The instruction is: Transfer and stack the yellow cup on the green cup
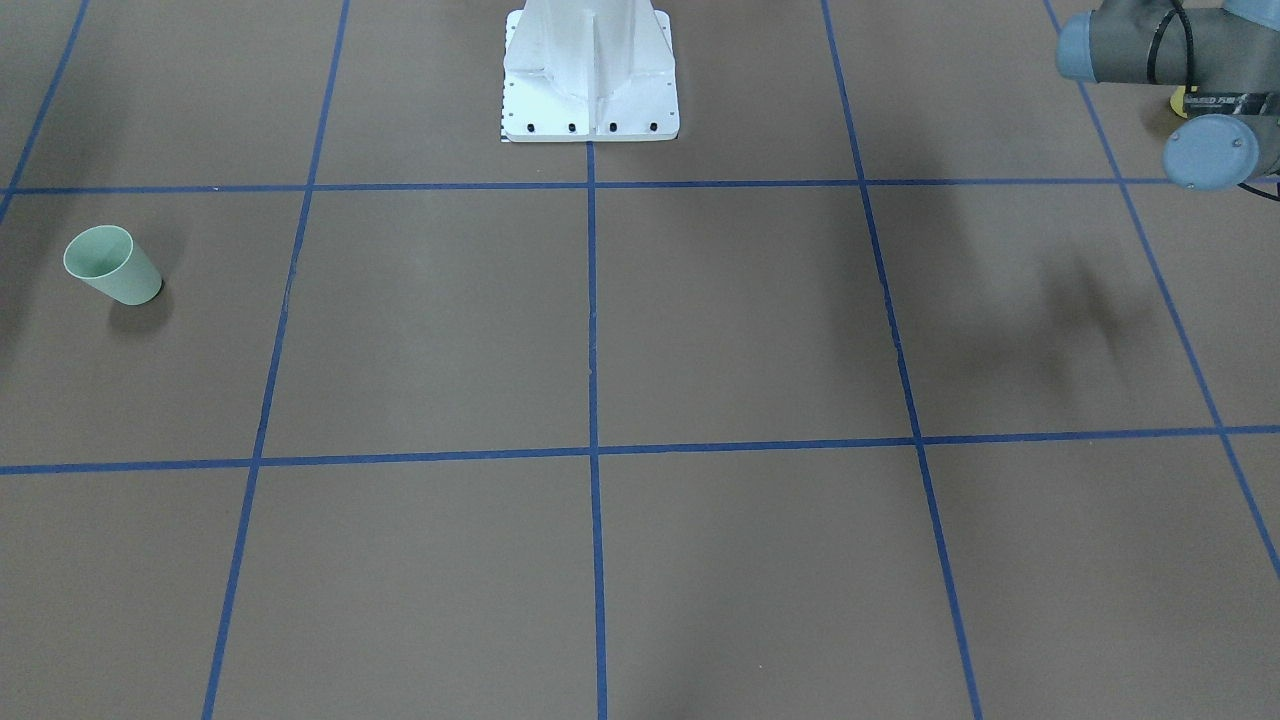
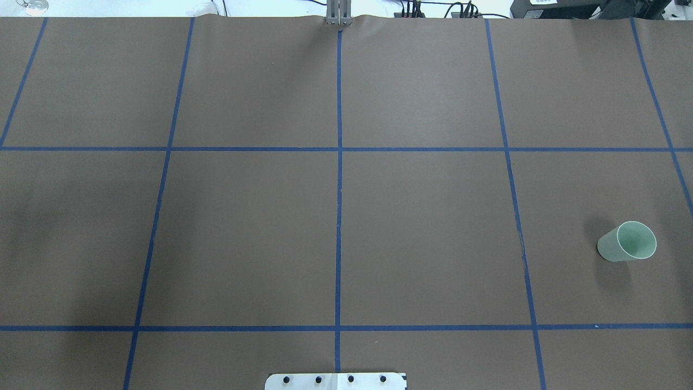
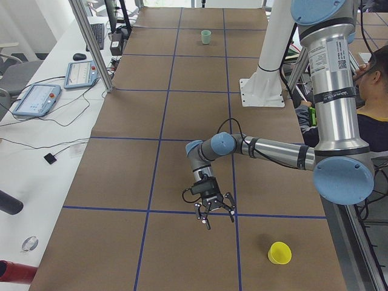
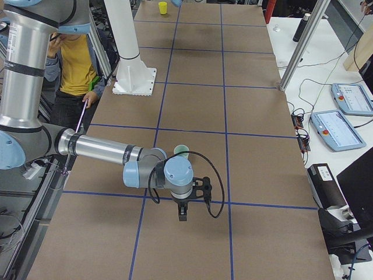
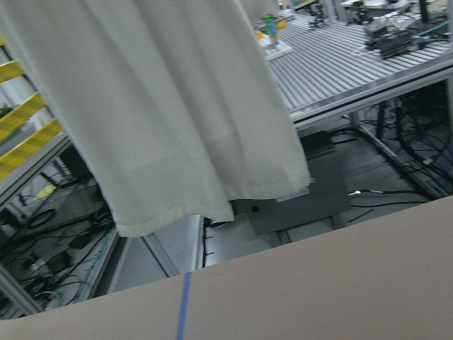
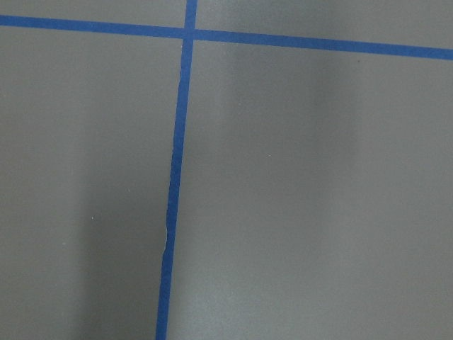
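Left gripper is hanging over the brown paper-covered table, and it is open. The small bright yellow plastic tumbler is standing apart at its four o'clock. Right gripper, equally open, is hovering with the pale mint-green plastic tumbler near its twelve o'clock.

Stickers on the left arm are unreadably small.

Two cups well apart on the table

The green cup stands on the table far to the robot's right. The yellow cup sits at the left end. The robot's base lies between them.
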{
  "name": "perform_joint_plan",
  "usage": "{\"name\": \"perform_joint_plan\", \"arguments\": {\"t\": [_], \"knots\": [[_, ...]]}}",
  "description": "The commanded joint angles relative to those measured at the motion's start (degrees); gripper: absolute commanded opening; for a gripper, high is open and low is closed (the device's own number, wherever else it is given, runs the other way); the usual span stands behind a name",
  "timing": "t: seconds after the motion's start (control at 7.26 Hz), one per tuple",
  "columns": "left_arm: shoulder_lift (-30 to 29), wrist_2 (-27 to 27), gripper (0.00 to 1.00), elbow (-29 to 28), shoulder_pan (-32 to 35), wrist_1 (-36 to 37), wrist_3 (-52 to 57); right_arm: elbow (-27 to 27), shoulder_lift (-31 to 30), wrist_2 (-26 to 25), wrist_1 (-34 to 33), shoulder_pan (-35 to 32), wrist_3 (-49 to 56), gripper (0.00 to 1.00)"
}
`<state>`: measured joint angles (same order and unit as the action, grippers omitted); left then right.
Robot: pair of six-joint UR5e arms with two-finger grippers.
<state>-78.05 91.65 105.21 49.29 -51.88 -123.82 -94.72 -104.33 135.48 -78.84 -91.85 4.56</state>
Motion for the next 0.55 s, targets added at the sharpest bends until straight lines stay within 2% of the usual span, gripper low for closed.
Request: {"name": "perform_joint_plan", "arguments": {"t": [0.0,0.41], "knots": [[0.0,10.7,1.0,-1.0,-5.0,5.3,-6.7,0.3,-0.1,0.4,0.0,-0.1,0.2,1.0],[0.1,20.7,1.0,-9.8,-6.2,3.6,-11.6,0.2,-0.3,0.4,0.9,0.0,0.3,1.0]]}}
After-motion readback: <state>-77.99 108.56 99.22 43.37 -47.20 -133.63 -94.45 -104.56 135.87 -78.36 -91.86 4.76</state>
